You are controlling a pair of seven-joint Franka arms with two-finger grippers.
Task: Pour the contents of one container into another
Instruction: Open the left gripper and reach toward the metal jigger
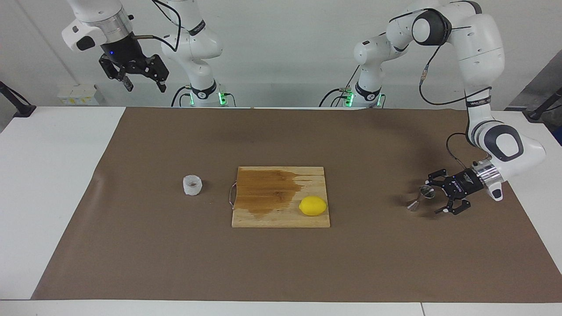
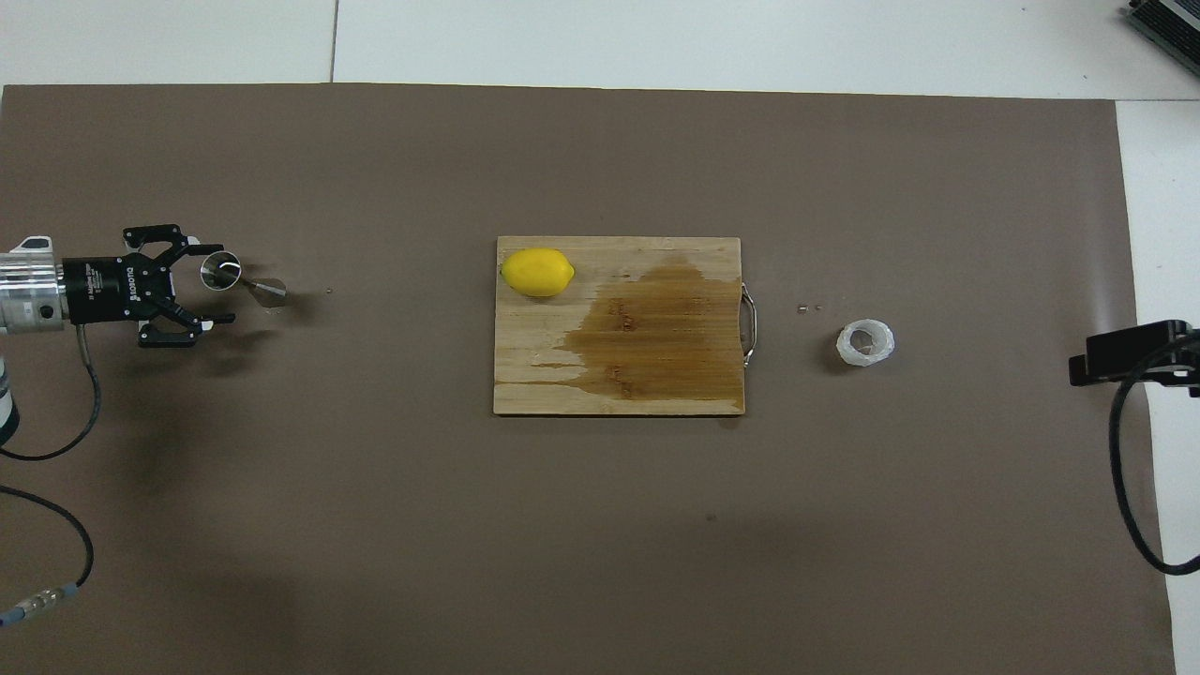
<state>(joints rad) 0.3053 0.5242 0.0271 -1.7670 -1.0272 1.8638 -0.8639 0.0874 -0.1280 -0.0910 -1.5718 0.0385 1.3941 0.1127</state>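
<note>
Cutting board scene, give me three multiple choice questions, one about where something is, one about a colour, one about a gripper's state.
1. Where does the lemon lie?
A. on the cutting board
B. inside the plastic cup
C. on the brown mat beside the jigger

2. What colour is the cup?
A. red
B. translucent white
C. black

3. How is the left gripper?
A. shut on the lemon
B. shut on the cup
C. open, next to the jigger

Answers: 1 A, the lemon rests on the board's dry corner. 2 B, the cup looks pale and see-through. 3 C, its fingers stand apart by the jigger, gripping nothing.
</note>
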